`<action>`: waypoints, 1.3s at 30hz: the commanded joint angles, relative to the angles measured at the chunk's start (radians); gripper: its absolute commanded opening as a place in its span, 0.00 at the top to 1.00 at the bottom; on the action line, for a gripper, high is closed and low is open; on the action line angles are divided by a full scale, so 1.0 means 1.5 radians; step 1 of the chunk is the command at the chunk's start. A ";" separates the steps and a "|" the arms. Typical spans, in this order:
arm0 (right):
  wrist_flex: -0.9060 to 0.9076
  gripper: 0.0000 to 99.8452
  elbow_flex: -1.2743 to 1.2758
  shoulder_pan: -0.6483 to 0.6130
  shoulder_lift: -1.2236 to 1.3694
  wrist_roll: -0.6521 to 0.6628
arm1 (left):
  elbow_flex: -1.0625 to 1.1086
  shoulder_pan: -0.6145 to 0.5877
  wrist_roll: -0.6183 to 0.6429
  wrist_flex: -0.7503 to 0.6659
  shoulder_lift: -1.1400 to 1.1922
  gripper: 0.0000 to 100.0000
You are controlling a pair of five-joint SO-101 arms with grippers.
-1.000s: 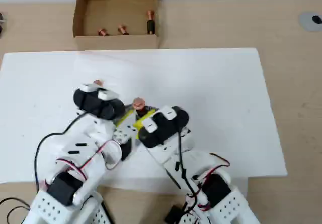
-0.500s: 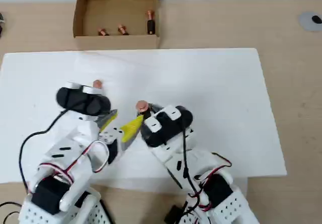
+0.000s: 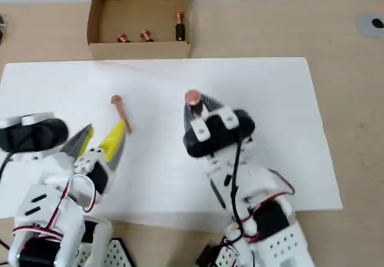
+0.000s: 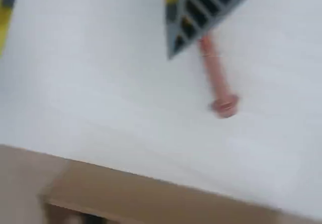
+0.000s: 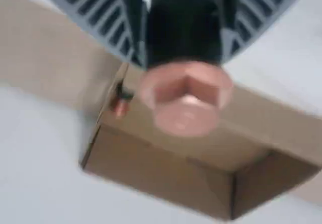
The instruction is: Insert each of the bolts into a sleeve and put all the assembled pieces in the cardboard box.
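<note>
A sleeved bolt (image 3: 193, 96), black sleeve under a copper hexagonal head, is clamped between the ribbed grey fingers of the right gripper (image 3: 197, 105) at the frame's centre. A loose bolt (image 3: 120, 113) of bare copper is laid on the white sheet (image 3: 270, 129) at left, just beside the left gripper (image 3: 96, 142), whose yellow and grey fingers are spread with nothing between them. The cardboard box (image 3: 93, 21) is set on the wooden table (image 3: 270, 27) at upper left, past the sheet's edge, with three copper-headed pieces (image 3: 146, 36) inside.
</note>
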 commanded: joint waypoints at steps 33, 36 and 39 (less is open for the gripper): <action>-0.108 0.98 -1.532 0.097 1.669 0.035 | 0.251 -0.056 0.043 -0.047 -0.034 0.77; -0.081 0.98 -1.615 0.097 1.738 0.038 | 0.251 -0.060 0.043 -0.044 -0.034 0.77; -0.057 0.93 -1.683 0.098 1.793 0.066 | 0.251 -0.061 0.043 -0.045 -0.034 0.77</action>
